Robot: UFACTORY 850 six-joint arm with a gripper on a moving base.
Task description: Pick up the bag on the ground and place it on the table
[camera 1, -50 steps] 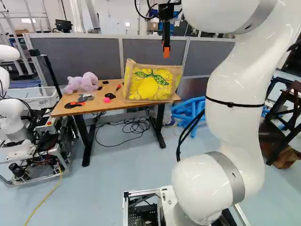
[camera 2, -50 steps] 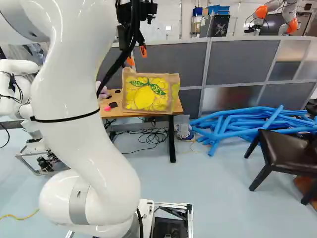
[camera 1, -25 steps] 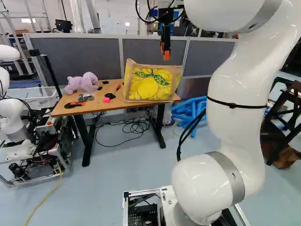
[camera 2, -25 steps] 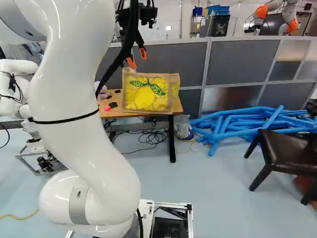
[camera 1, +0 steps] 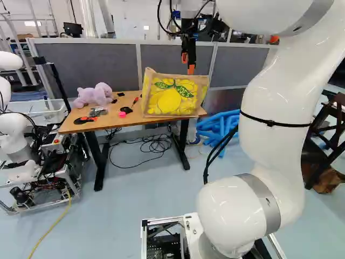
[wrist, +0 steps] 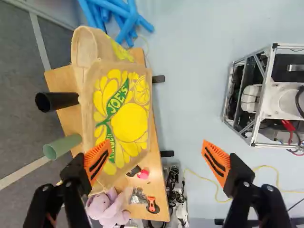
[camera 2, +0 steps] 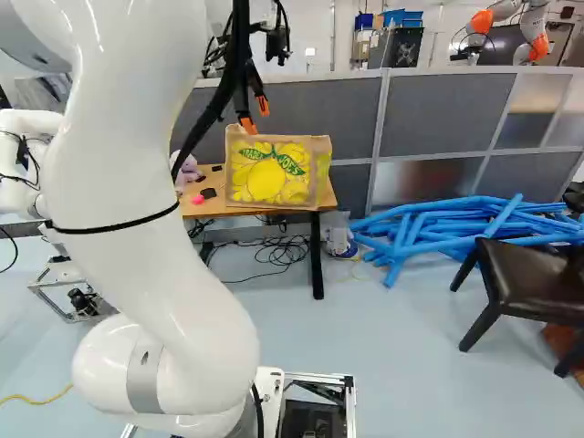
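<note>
Above the table (camera 1: 102,124), the gripper (camera 2: 255,116) hangs fingers down over the bag (camera 1: 170,100), its two orange pads spread wide and nothing held between them. The white arm (camera 1: 272,102) rises from its joint in an S-bend, a dark strap (camera 1: 269,122) round its middle, and its upper part runs out of both base views before the wrist comes down. Upright on the tabletop, the bag shows a big yellow lemon print with light lettering across green leaves. A lilac plush toy (camera 1: 94,95) sits on the same table, near the bag.
</note>
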